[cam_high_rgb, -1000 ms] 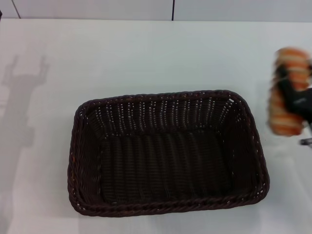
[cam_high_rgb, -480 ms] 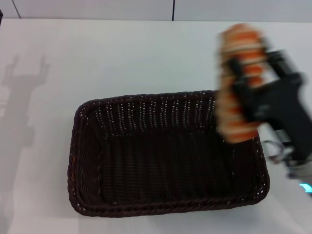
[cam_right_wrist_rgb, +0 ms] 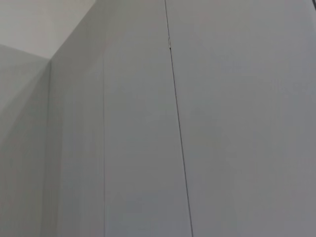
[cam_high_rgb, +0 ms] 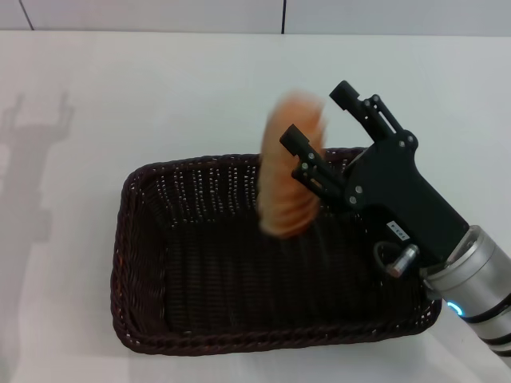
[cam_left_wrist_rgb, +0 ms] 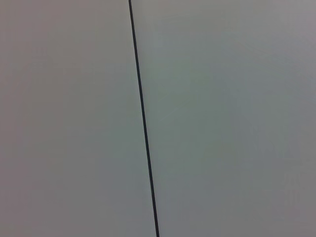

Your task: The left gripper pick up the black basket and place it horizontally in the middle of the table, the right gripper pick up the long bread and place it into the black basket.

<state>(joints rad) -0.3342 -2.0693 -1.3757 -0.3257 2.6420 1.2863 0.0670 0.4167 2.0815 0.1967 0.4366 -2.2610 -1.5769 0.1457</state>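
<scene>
The black basket (cam_high_rgb: 200, 319) lies lengthwise across the middle of the white table (cam_high_rgb: 160, 88). My right gripper (cam_high_rgb: 316, 115) hangs over the basket's far right part with its fingers spread. The long bread (cam_high_rgb: 287, 191) stands on end, blurred, just off the near finger (cam_high_rgb: 307, 163), over the basket's far wall and apart from the far finger (cam_high_rgb: 359, 102). The bread's lower end dips inside the basket. The left gripper is out of view. Both wrist views show only a grey wall with a seam.
The right arm (cam_high_rgb: 471, 287) with its blue light reaches in from the lower right over the basket's right rim. An arm's shadow (cam_high_rgb: 36, 152) falls on the table at the left. A wall runs behind the table's far edge.
The right gripper carried the bread from the table's right edge leftward to above the basket. Its fingers have spread and the bread now blurs free of them.
</scene>
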